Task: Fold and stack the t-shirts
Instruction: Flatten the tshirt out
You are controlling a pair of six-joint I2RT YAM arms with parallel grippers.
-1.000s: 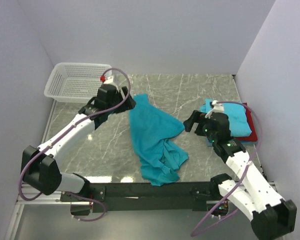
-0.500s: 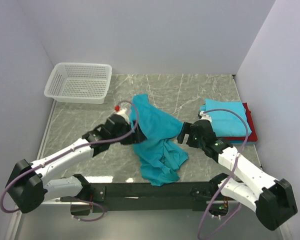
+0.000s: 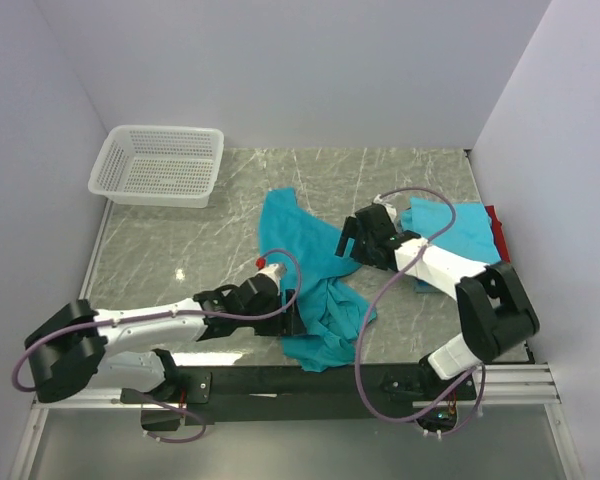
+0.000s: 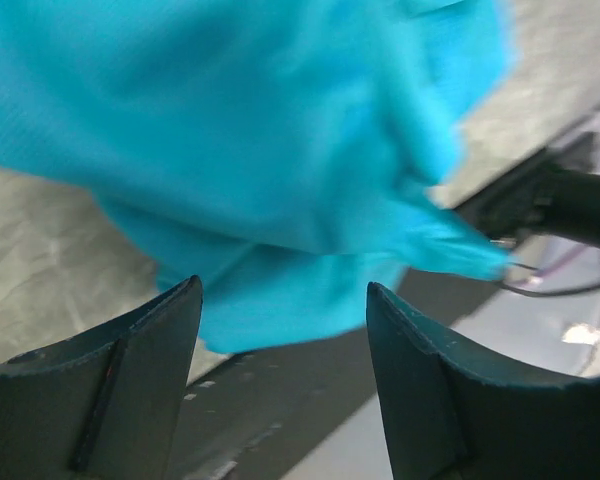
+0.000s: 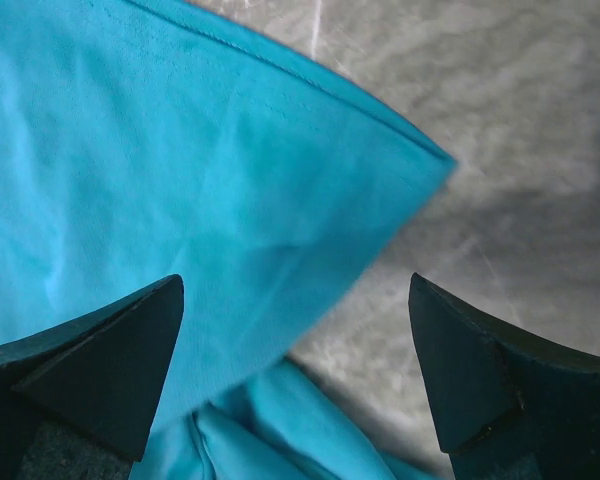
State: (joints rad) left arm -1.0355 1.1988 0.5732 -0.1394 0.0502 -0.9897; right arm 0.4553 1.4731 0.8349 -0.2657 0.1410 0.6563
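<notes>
A crumpled teal t-shirt [image 3: 308, 275] lies unfolded in the middle of the marble table; it also shows in the left wrist view [image 4: 260, 150] and the right wrist view [image 5: 160, 180]. My left gripper [image 3: 292, 312] is open and empty at the shirt's near left edge, low by the table's front. My right gripper [image 3: 350, 238] is open and empty just above the shirt's right corner. A stack of folded shirts [image 3: 462, 232], light blue on top with red and blue under it, lies at the right, partly hidden by my right arm.
A white mesh basket [image 3: 160, 163] stands at the back left corner. The black front rail [image 3: 280, 382] runs along the near table edge. Light grey walls close in the back and both sides.
My left gripper has swung from the back left down to the shirt's near left edge. My right gripper moved left from the stack to the shirt's right corner.
</notes>
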